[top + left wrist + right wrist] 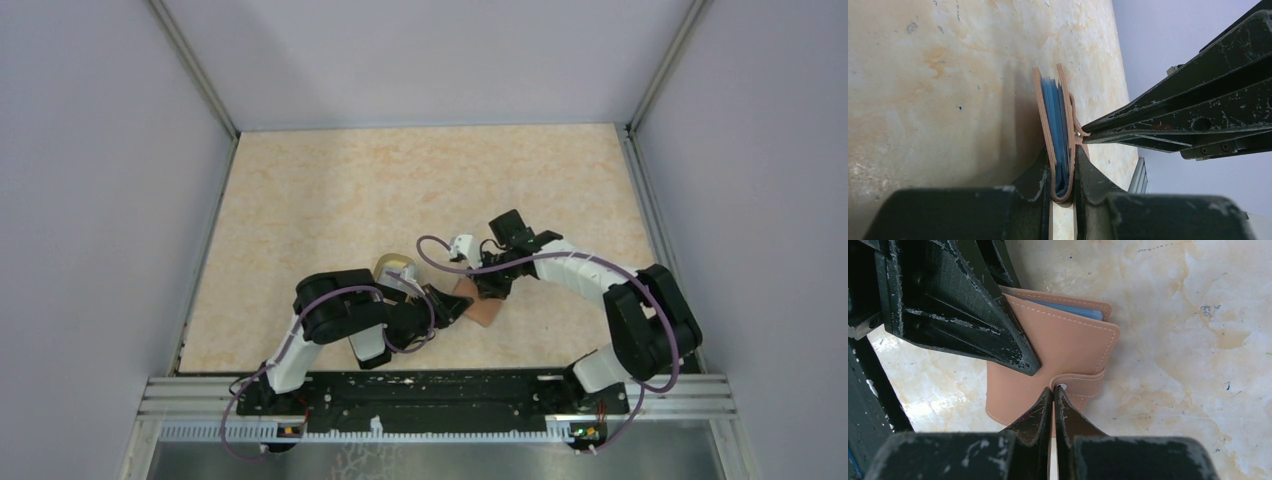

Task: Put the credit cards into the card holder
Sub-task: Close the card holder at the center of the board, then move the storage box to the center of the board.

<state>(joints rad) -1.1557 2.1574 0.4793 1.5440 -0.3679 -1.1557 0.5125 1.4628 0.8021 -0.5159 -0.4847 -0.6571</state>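
The left hand [1062, 161], reaching in low with its wrist rolled sideways, is clamped on the folded spine of the card holder [1063, 345], which is held flat-side down, near the front between the two arms. The right hand [1053, 391] has its fingers pressed together, tips at the holder's tab [1084, 385]; whether they pinch it cannot be determined. The beige marbled surface [400, 180] is enclosed by pale grey walls [420, 60].
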